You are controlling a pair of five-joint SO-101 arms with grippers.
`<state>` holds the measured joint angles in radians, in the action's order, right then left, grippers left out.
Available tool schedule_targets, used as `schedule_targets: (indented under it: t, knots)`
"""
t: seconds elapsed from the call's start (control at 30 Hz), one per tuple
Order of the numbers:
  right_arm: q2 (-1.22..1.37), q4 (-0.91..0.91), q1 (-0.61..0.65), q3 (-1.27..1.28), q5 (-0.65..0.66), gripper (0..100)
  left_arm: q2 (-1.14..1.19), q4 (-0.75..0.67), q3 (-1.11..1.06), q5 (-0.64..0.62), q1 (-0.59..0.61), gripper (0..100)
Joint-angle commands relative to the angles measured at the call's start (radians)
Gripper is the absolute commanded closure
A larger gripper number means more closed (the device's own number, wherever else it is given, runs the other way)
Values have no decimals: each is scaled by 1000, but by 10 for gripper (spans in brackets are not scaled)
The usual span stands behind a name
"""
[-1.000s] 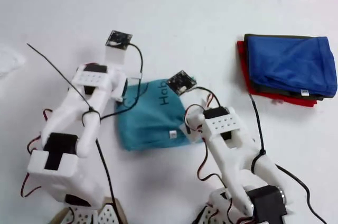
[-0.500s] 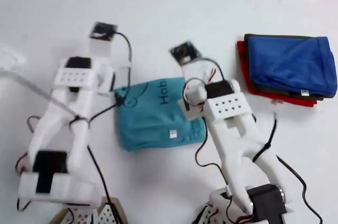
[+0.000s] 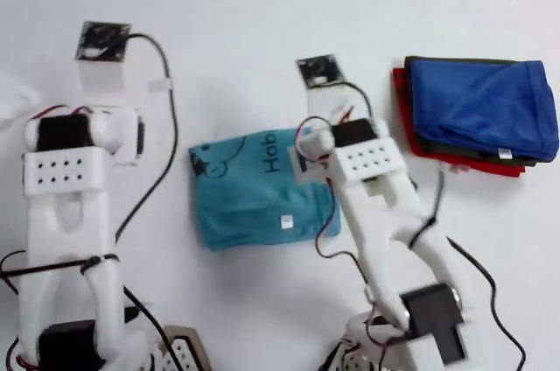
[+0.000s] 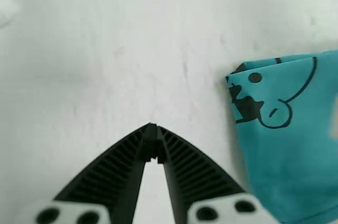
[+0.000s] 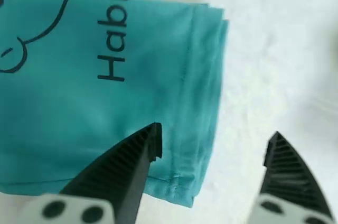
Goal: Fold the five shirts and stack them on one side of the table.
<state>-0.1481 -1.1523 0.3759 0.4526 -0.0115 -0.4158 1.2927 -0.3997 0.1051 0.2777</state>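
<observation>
Change: left arm has swung off the teal shirt (image 3: 258, 187) onto bare desk (image 3: 262, 38), left pincer (image 4: 152, 129) closed, empty | right pincer (image 5: 215, 134) wide, straddling the shirt's edge | folded shirt lies mid-desk, short of the blue-topped stack (image 3: 477, 117) — likely next: carry it over.

Teal shirt (image 3: 258, 187): folded to a rough rectangle, flat on the desk (image 3: 262, 38), dark line drawing and lettering face up, small white tag near one edge.
Stacked apart from the teal shirt, to its right in the high view: blue shirt (image 3: 481, 108) on top, dark shirt (image 3: 437, 149) beneath, red shirt (image 3: 401, 100) at the bottom.
</observation>
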Motion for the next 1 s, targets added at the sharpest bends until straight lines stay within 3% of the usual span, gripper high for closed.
schedule_targets:
  t: [0.0,0.3,0.6,0.97]
  knots:
    - [85,12,44,-80,-6,670,-38,-69,-76,9,52,974]
    - [262,15,67,-236,-61,666,-40,-236,-260,68,157,974]
    - [535,7,33,-377,-114,666,-40,-252,-257,68,181,974]
    - [834,-295,38,-730,-100,673,-40,-252,-255,63,184,974]
